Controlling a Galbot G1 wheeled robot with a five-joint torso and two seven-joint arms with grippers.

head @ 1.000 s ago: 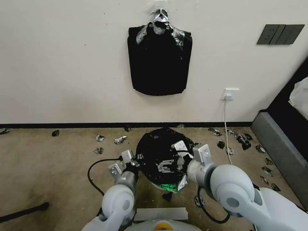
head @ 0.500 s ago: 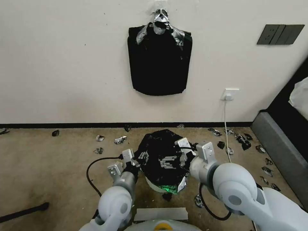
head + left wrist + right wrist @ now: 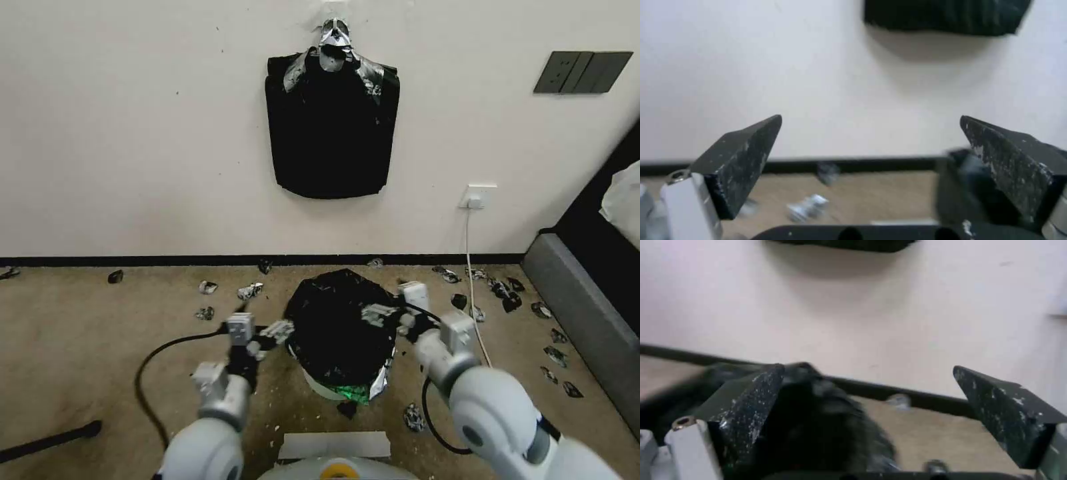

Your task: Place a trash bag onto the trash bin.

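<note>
Both grippers pulled off glossy crinkly trash bag, jaws spread.

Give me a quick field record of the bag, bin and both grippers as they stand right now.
trash bag: draped over the bin's top, covering its mouth
trash bin: on the carpet by the wall, cream wall showing below the bag
left gripper: open, beside the bag's left edge, holding nothing
right gripper: open, at the bag's right edge, holding nothing
bundle of black bags: hanging on the wall above
black scraps: scattered on the carpet
</note>
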